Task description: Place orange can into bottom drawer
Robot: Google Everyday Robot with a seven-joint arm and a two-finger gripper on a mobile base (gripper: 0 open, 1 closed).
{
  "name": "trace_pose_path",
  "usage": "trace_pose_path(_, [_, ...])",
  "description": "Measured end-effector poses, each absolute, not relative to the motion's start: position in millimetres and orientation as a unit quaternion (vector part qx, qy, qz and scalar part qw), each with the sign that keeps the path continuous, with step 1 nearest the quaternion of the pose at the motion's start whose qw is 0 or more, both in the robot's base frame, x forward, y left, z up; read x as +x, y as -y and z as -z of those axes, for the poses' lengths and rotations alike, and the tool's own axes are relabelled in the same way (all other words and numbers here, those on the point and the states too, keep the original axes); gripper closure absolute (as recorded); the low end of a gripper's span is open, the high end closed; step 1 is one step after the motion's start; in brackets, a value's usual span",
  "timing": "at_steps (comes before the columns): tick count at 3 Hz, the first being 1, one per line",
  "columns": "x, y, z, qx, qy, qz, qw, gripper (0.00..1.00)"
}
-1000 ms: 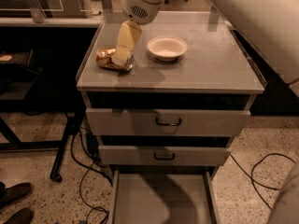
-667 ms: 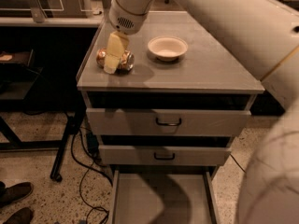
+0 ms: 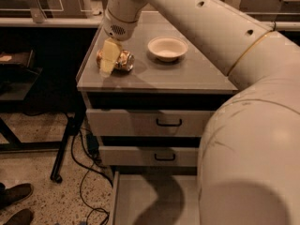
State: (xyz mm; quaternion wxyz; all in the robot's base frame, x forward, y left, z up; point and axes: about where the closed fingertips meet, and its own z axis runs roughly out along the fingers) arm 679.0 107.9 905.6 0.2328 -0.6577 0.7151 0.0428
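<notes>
The orange can (image 3: 123, 61) lies on its side on the grey cabinet top (image 3: 187, 76), left of the cream bowl. My gripper (image 3: 108, 57) hangs from the white arm directly over the can's left end, its yellowish finger (image 3: 109, 55) covering part of the can. The bottom drawer (image 3: 154, 201) is pulled out at the foot of the cabinet, with a flat grey floor and thin side walls; my arm hides its right part.
A cream round bowl (image 3: 167, 48) sits right of the can. Two upper drawers with dark wire handles (image 3: 168, 123) are shut. Cables and a dark stand leg (image 3: 65, 144) lie on the floor to the left. Shoes (image 3: 14, 196) show at the bottom left.
The gripper has moved left and down, from above the can's right side to over its left end. The arm now fills more of the right side. The can has not moved.
</notes>
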Motion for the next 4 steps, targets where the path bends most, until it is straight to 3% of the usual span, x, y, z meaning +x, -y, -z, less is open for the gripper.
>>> trace_pose_path(4, [724, -119, -873, -0.644, -0.735, -0.052, 0.205, 0.0])
